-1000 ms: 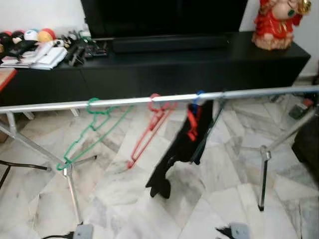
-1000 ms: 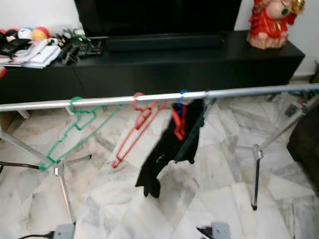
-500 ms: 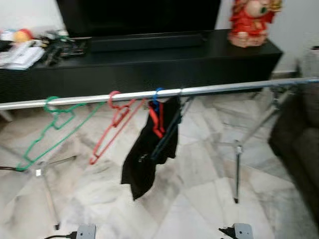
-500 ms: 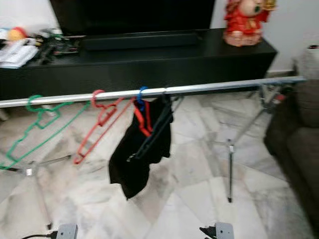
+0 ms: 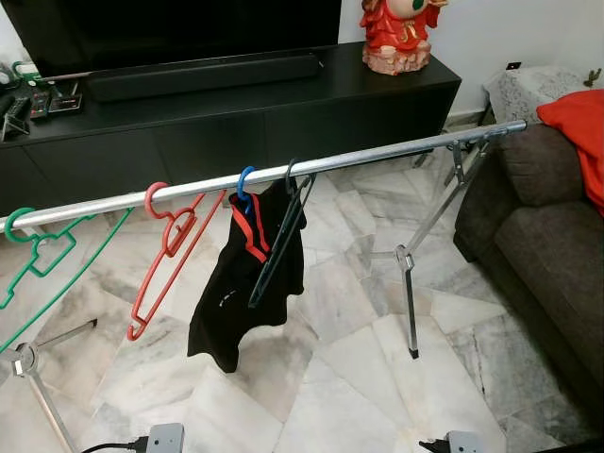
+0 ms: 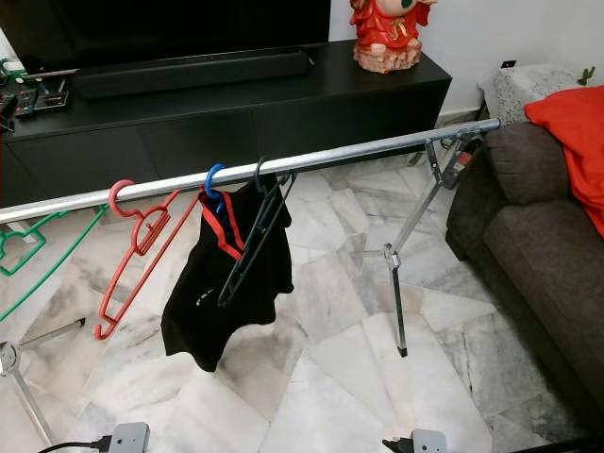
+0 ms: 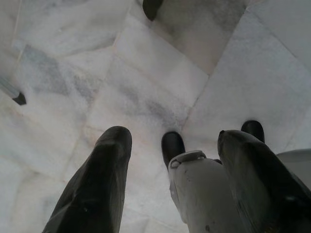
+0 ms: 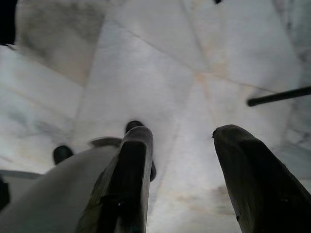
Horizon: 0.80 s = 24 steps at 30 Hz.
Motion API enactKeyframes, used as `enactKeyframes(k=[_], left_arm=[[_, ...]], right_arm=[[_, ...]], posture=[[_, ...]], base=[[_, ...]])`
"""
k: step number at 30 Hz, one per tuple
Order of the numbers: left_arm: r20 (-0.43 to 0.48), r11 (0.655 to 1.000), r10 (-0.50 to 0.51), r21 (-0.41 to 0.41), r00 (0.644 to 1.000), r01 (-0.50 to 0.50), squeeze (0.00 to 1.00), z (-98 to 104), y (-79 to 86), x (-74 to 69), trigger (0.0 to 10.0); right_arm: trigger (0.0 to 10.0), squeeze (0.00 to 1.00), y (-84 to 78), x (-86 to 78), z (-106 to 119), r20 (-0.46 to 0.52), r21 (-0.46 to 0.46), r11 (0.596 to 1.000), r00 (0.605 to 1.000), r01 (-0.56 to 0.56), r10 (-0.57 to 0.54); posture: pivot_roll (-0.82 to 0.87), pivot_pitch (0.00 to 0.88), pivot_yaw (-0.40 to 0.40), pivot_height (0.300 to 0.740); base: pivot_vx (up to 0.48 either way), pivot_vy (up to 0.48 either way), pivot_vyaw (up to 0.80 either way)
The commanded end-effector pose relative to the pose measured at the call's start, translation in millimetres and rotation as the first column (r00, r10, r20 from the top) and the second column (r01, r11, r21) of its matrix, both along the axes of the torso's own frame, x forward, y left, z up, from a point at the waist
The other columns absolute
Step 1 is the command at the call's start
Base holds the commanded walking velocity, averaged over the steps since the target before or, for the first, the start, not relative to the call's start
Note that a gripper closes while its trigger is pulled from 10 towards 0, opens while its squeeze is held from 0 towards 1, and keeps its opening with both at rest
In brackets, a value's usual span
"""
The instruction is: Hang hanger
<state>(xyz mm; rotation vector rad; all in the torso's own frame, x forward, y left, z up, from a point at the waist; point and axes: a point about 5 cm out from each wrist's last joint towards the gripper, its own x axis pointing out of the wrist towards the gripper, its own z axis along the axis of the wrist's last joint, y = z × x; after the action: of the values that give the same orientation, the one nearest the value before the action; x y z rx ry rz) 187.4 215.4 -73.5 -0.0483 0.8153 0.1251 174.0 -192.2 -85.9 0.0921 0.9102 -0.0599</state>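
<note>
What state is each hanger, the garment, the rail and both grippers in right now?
Rail: level on its stand.
Green hanger: hooked on rail, bare.
Red hanger: hooked on rail, bare.
Dark hanger: hooked on rail, against the garment.
Black garment: hanging from the blue hook.
Left gripper: open, nothing held.
Right gripper: open, nothing held.

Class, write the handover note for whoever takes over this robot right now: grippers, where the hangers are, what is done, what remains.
Left gripper: open, holding nothing, hanging over the marble floor.
Right gripper: open, holding nothing, hanging over the floor.
On the metal rail: green hanger, red hanger, blue-hooked hanger carrying a black garment, and a dark hanger beside it.
Done: four hangers on the rail.
Left: no loose hanger visible; look around before hanging another.
</note>
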Motion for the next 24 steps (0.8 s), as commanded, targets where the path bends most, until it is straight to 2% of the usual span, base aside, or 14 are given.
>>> enactKeyframes(k=[1,9,24], left_arm=[[-0.033,1.000,0.011,-0.007,0.999,-0.011,0.00,-5.1,-0.4,-9.3,10.0],[-0.048,1.000,0.003,-0.014,0.999,-0.004,0.00,-7.0,-0.8,-12.8,10.0],[-0.056,1.000,0.001,-0.027,0.998,-0.002,0.00,-8.2,-2.1,-14.4,10.0]], right_arm=[[10.0,0.00,0.4,-7.3,-3.4,-0.024,-0.007,1.000,1.000,-0.001,0.000],[10.0,0.00,2.7,0.7,-0.6,-0.017,-0.007,1.000,1.000,-0.001,0.001],[10.0,0.00,-9.4,-6.9,-1.7,-0.021,-0.014,1.000,1.000,0.004,-0.005]], posture=[[-0.04,0.187,0.003,0.740],[-0.04,0.187,0.004,0.740],[-0.04,0.191,0.004,0.740]], base=[[0.000,0.000,-0.73],[0.000,0.000,-0.73],[0.000,0.000,-0.73]])
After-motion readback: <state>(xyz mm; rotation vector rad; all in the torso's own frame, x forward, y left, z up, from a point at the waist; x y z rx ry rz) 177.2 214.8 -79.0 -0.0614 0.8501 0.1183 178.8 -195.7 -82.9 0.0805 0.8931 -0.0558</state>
